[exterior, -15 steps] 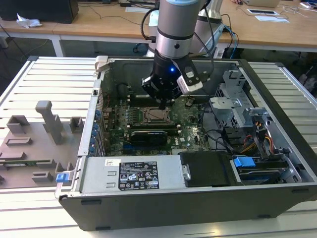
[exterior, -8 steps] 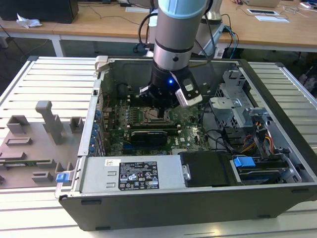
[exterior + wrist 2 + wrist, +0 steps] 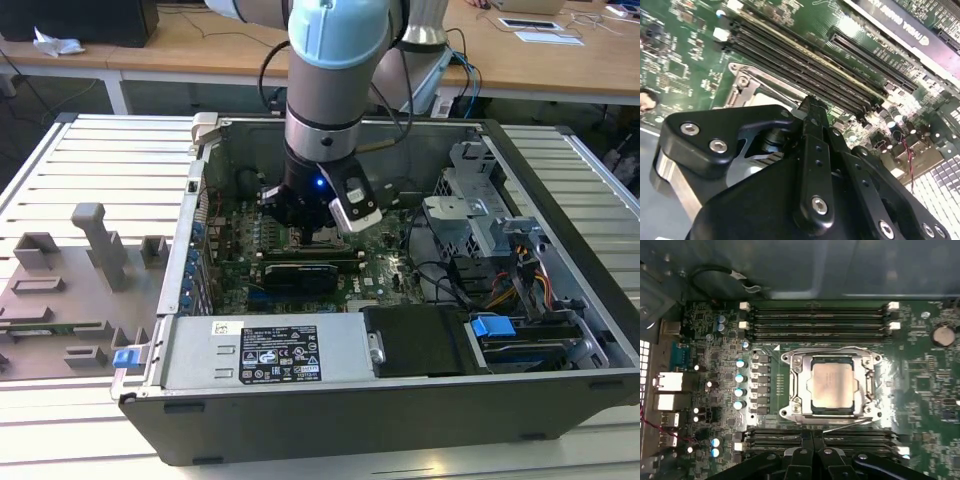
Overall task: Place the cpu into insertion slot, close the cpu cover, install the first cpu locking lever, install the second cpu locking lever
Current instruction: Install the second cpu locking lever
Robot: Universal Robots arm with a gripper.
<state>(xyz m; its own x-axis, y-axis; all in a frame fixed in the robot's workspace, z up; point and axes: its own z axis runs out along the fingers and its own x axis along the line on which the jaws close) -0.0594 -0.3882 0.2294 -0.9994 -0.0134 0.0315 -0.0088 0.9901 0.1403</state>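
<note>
Fingers of the end effector (image 3: pixel 812 440) are pressed together with nothing between them, their tips hovering just beside the edge of the insertion slot (image 3: pixel 832 385), over the memory slots (image 3: pixel 820 440) on that side. Within the slot lies the cpu (image 3: pixel 832 384), its dull silver top flat and square to the rim, so the first step looks done. Around the chip sits the cpu cover (image 3: pixel 867 385), a thin silver frame that appears folded down flat over the chip's edges, with the metal top showing through its window; I judge the cover closed. One thin locking lever (image 3: pixel 847 425) shows as a bright wire running along the slot's side nearest the fingertips, slightly slanted; whether it is hooked under its catch I cannot tell, and the other lever's state along the far side is just as unclear. My guess is that the lever work is what remains, or is under way. Outward, green motherboard (image 3: pixel 920 390) surrounds the slot, with a second bank of memory slots (image 3: pixel 820 315) beyond. From the exterior view, the arm reaches down into the open computer case (image 3: pixel 560 350), which rests on the bench (image 3: pixel 60 170).
</note>
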